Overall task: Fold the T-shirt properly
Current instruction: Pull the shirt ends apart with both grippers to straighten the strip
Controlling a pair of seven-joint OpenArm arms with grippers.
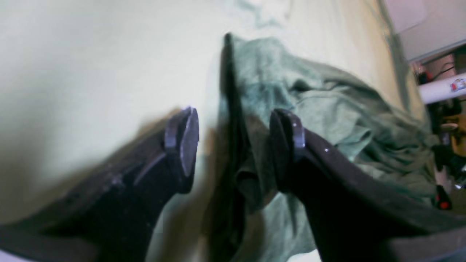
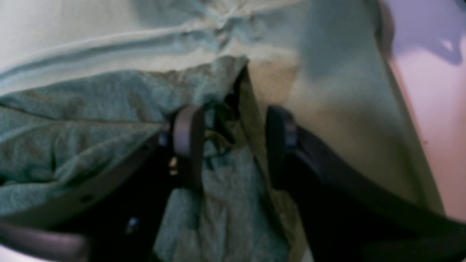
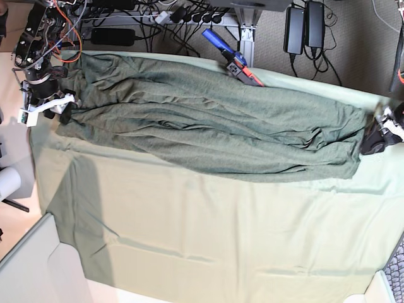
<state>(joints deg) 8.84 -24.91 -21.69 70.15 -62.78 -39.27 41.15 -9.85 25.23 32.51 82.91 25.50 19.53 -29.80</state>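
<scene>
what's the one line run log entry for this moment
step: fold shirt | shirt: stretched across cloth, rumpled | left tool: open at shirt edge | right tool: open at shirt edge

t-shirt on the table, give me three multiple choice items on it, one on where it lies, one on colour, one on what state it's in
1. Where does the T-shirt lie on the table cloth in the base view?
A. across the upper part
B. at the bottom edge
C. hanging off the cloth

2. What colour is the T-shirt against the cloth?
A. paler
B. darker grey-green
C. bright red

3. What state is the T-shirt in?
A. folded into a small square
B. rolled into a ball
C. stretched out long, wrinkled

Answers:
1. A: it spans the top from one arm to the other.
2. B: the cloth is pale mint beside it.
3. C: it runs wide with creases along it.
</scene>
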